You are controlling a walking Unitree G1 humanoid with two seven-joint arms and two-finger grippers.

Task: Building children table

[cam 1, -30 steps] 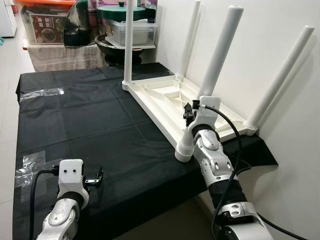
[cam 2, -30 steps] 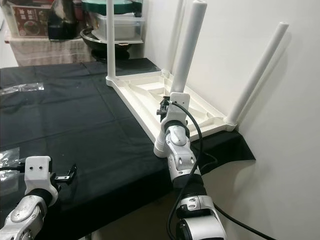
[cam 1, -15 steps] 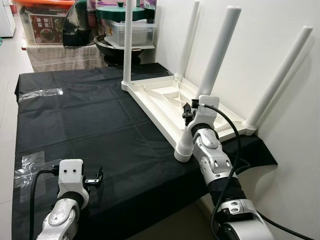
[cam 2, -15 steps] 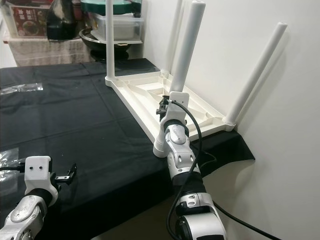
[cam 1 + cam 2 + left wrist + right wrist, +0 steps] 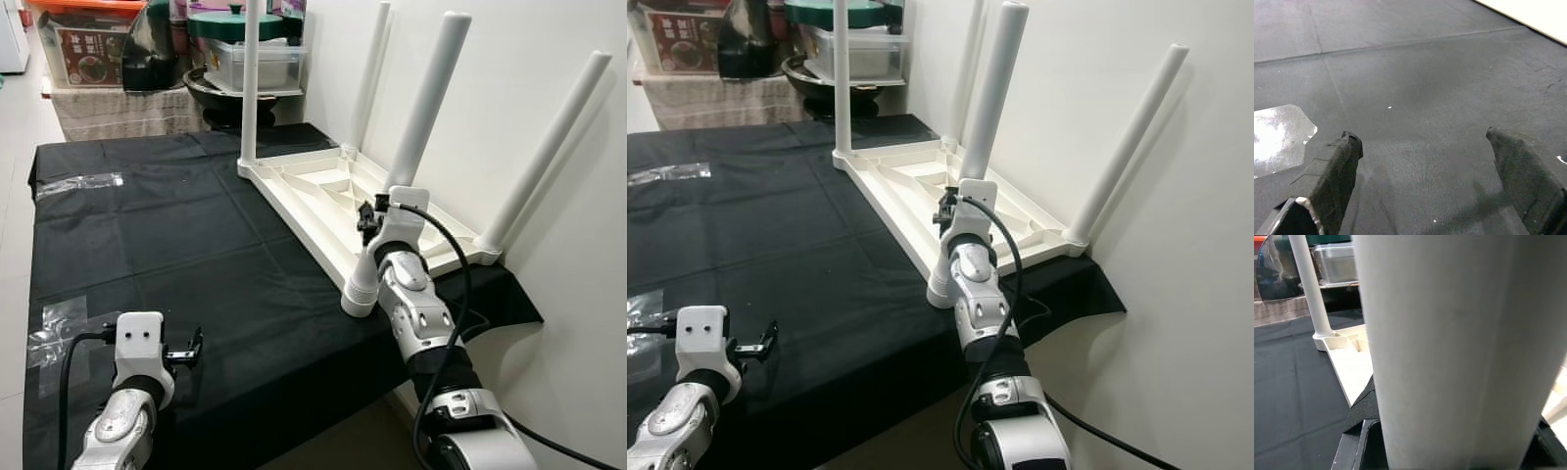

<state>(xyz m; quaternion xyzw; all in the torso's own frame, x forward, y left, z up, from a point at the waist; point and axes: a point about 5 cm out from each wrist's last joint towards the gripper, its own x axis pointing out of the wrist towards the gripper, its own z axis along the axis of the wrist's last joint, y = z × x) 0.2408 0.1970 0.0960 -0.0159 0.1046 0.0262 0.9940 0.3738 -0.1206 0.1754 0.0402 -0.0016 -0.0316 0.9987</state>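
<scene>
You see the white tabletop (image 5: 333, 201) lying upside down on the black worktop (image 5: 167, 235), at the right of centre in the left eye view, close to the wall. Four legs stand up from its corners, so most of the building looks done. The near leg (image 5: 416, 137) is the one in work: the right gripper (image 5: 370, 221) is closed around its lower part, just above the socket (image 5: 359, 294). I judge this leg is now being screwed or pressed in. What is left is probably to make it tight, and then to turn the table on its feet.

The right wrist view gives you what the eye views cannot: the leg sits between the black fingers (image 5: 1364, 409), touching them. The left wrist view shows the left gripper (image 5: 1425, 161) with fingers wide apart, holding nothing, low over the cloth next to a piece of clear tape (image 5: 1278, 132).
</scene>
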